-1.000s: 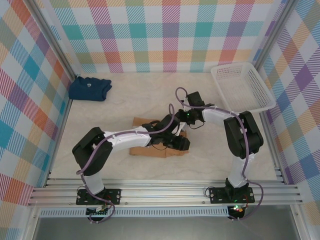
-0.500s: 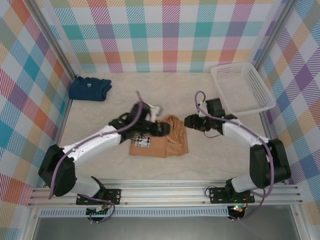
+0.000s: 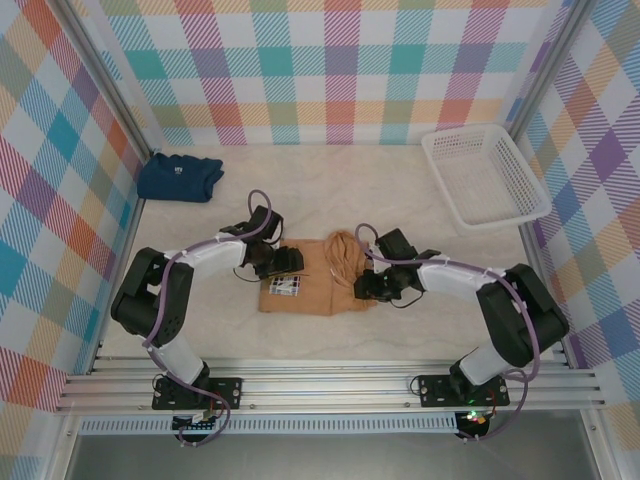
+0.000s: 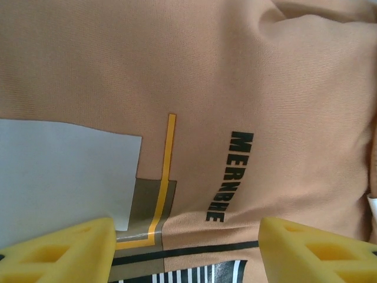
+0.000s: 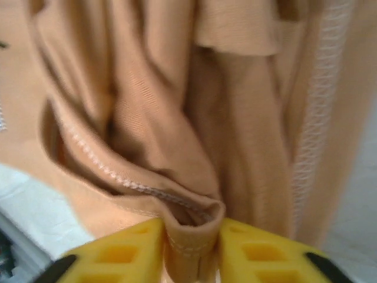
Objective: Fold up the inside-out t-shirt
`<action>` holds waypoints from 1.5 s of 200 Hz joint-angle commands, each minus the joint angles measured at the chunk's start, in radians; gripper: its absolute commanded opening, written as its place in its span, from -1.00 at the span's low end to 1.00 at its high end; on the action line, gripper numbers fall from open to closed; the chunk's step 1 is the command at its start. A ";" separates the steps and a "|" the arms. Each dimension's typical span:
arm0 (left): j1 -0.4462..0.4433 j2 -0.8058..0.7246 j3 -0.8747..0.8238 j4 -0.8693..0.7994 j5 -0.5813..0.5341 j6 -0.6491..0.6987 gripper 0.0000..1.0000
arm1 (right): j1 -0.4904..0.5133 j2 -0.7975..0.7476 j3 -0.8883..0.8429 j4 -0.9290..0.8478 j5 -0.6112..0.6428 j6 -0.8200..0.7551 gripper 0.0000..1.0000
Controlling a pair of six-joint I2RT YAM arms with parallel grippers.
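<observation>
Pinching noted at right gripper (image 5: 191, 239): hemmed fold of tan soft-fabric short-sleeved t-shirt (image 3: 325, 290) clamped between its jaws; left gripper (image 4: 187, 230) held wide apart, empty, printed shirt panel spread just beneath it.

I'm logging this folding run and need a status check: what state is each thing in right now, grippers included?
Tan t-shirt: lying on the table, partly folded, right side bunched up.
Left gripper: open, above the t-shirt's print.
Right gripper: shut on a fold of the t-shirt.
Navy shirt: folded, far left corner.
Basket: upright, nothing inside.
</observation>
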 commanded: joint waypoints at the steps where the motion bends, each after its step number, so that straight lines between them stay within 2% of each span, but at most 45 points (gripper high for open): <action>1: -0.006 -0.029 -0.068 -0.047 0.023 0.015 0.30 | -0.042 0.031 0.079 -0.073 0.102 -0.069 -0.64; 21: -0.050 -0.092 -0.145 -0.043 0.070 -0.005 0.29 | -0.092 0.069 0.136 -0.100 0.129 -0.119 -0.71; 45: -0.178 -0.149 -0.188 -0.029 0.127 -0.052 0.30 | -0.132 0.120 0.225 -0.139 0.169 -0.183 -0.69; 71: -0.300 -0.189 -0.167 0.010 0.123 -0.113 0.33 | -0.159 0.173 0.335 -0.184 0.210 -0.228 -0.55; 94: -0.323 -0.239 -0.105 0.028 0.083 -0.095 0.37 | -0.163 0.157 0.405 -0.237 0.284 -0.275 -0.37; 114: -0.302 -0.288 -0.050 0.026 -0.023 -0.026 0.39 | -0.163 0.103 0.400 -0.260 0.291 -0.293 -0.19; 136: -0.162 -0.260 0.015 0.042 -0.014 0.004 0.39 | -0.163 0.043 0.324 -0.230 0.167 -0.246 -0.02; 153: -0.064 -0.153 0.116 0.010 -0.004 0.030 0.38 | -0.163 0.031 0.283 -0.192 0.084 -0.207 0.05; 185: -0.003 0.099 0.345 -0.117 -0.030 0.122 0.30 | -0.163 0.082 0.304 -0.166 0.125 -0.228 0.08; 206: 0.003 0.205 0.438 -0.170 -0.030 0.154 0.20 | -0.163 0.146 0.332 -0.151 0.130 -0.243 0.06; 246: 0.004 0.296 0.510 -0.206 -0.004 0.156 -0.01 | -0.162 0.203 0.359 -0.131 0.133 -0.260 -0.08; 286: 0.003 0.307 0.505 -0.181 0.053 0.144 -0.50 | -0.162 0.210 0.360 -0.111 0.112 -0.266 -0.57; 300: 0.004 0.303 0.515 -0.176 0.068 0.141 -0.69 | -0.163 0.198 0.359 -0.118 0.122 -0.270 -0.68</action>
